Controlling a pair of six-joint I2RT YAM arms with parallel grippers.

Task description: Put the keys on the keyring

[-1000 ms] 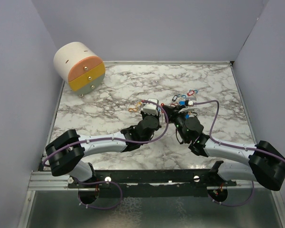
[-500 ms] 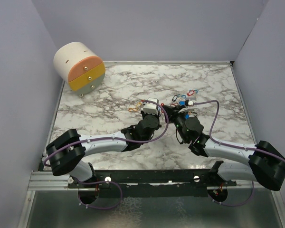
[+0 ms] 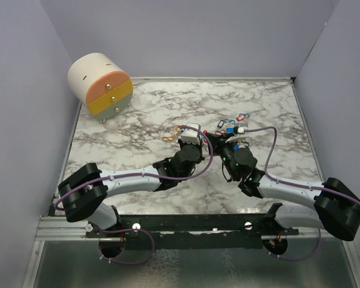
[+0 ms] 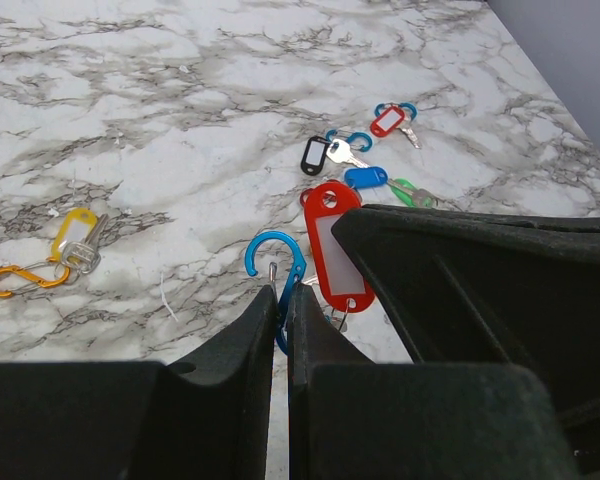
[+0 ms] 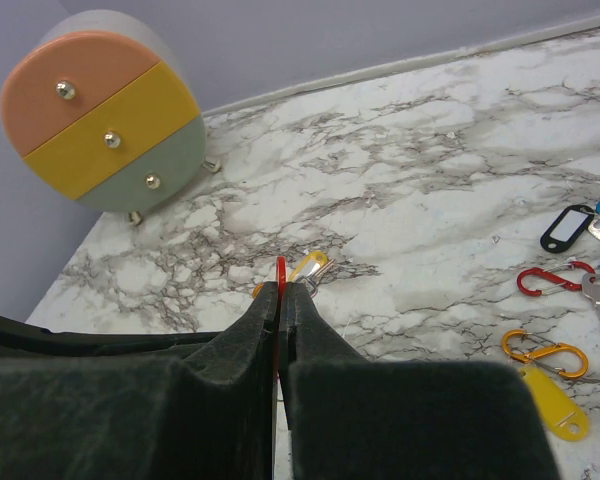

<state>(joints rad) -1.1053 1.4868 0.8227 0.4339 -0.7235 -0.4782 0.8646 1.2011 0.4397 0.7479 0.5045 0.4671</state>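
Observation:
My left gripper (image 4: 283, 292) is shut on a blue carabiner keyring (image 4: 276, 262), whose hook end sticks out past the fingertips. Right beside it hangs a key with a red tag (image 4: 333, 245). My right gripper (image 5: 281, 290) is shut on that red tag (image 5: 281, 270), which shows edge-on between the fingers. In the top view the two grippers meet mid-table, left (image 3: 198, 139) and right (image 3: 212, 141). More keys (image 3: 233, 125) lie beyond them: black tag (image 4: 314, 155), blue tag (image 4: 365, 177), green tag (image 4: 405, 188), another red tag (image 4: 388, 120).
A yellow-tagged key (image 4: 72, 232) on an orange carabiner (image 4: 15, 280) lies to the left. A red carabiner (image 5: 548, 278), an orange carabiner (image 5: 543, 350) and a yellow tag (image 5: 555, 402) lie on the right. A round drawer unit (image 3: 101, 84) stands at the back left.
The left wrist has edged slightly right toward the right gripper. Both grips are unchanged.

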